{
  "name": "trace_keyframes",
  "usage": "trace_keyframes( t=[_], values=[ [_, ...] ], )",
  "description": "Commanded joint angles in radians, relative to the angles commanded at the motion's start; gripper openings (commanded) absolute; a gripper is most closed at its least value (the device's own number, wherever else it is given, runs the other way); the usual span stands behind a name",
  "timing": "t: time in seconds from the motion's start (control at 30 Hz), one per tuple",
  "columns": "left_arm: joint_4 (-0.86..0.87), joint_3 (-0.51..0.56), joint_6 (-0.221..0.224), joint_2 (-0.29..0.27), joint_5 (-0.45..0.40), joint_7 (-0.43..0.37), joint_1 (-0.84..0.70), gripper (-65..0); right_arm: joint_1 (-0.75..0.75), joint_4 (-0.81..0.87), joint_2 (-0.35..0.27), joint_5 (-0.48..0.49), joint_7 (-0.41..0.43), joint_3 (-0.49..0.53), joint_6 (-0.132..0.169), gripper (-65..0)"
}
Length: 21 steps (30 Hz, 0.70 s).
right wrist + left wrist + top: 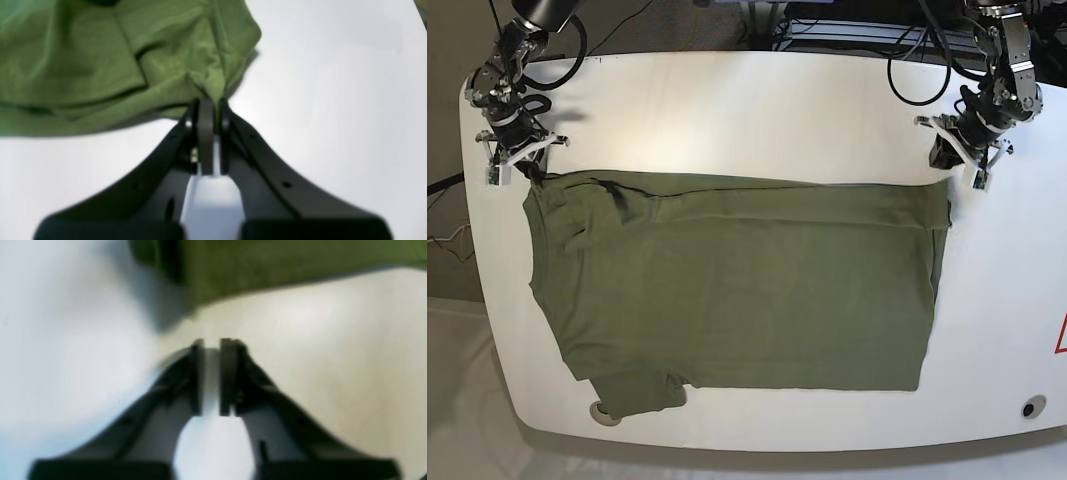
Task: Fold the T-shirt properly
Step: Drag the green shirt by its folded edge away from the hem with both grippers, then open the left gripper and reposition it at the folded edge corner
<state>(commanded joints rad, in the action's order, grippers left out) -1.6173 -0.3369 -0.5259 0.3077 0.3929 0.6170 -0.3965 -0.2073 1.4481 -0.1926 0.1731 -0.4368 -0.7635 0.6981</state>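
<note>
1. On the white table (757, 100), spread wide: the T-shirt (737, 290), long axis running left to right across the base view, far long edge turned over toward the middle as a narrow folded band, one sleeve sticking out at the near left corner.
2. At the far left corner of that view, the right gripper (212, 110), jaws clamped on a bunched peak of olive cloth; fabric fanning away from the fingertips in the right wrist view, table bare on the gripper's other side.
3. At the far right corner, the left gripper (211, 346), jaws nearly together with a thin sliver of gap and nothing seen between them; cloth edge lying ahead of the tips, close but apart, across bare table. Blurred view, so no finer reading of the contact.
4. Likely step: carrying the far edge toward the near hem, a lengthwise fold.
5. Deciding relation: shirt lying forward of both sets of jaws, each arm at its own end of the same long edge, only one end held. Right end probably needs a fresh grasp first, or the fold may skew.
</note>
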Motion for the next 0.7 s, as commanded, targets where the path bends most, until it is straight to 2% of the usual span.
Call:
trace_keyframes(
  t=[0.23,0.3,0.43,0.63,0.7],
  values=[
    [-0.022,-0.013,-0.015,0.004,-0.003,-0.002,-0.072,-62.4,-0.095,0.12,0.05,0.001,-0.015,-0.003,0.0,-65.0],
    [-0.062,-0.034,-0.034,0.021,-0.001,-0.029,-0.123,-63.8,-0.162,0.239,0.089,-0.003,-0.03,0.001,0.0,-65.0],
    [-0.059,-0.047,-0.056,0.026,0.001,-0.032,-0.135,-64.0,-0.196,0.279,0.1,-0.002,-0.032,-0.012,0.0,-65.0],
    [-0.03,-0.05,-0.08,0.033,0.004,-0.03,-0.096,-65.0,-0.19,0.262,0.077,0.001,-0.029,-0.027,0.0,-65.0],
    [-0.015,-0.036,-0.072,0.026,0.008,-0.041,-0.037,-65.0,-0.149,0.22,0.048,0.003,-0.029,-0.031,0.0,-65.0]
  ],
)
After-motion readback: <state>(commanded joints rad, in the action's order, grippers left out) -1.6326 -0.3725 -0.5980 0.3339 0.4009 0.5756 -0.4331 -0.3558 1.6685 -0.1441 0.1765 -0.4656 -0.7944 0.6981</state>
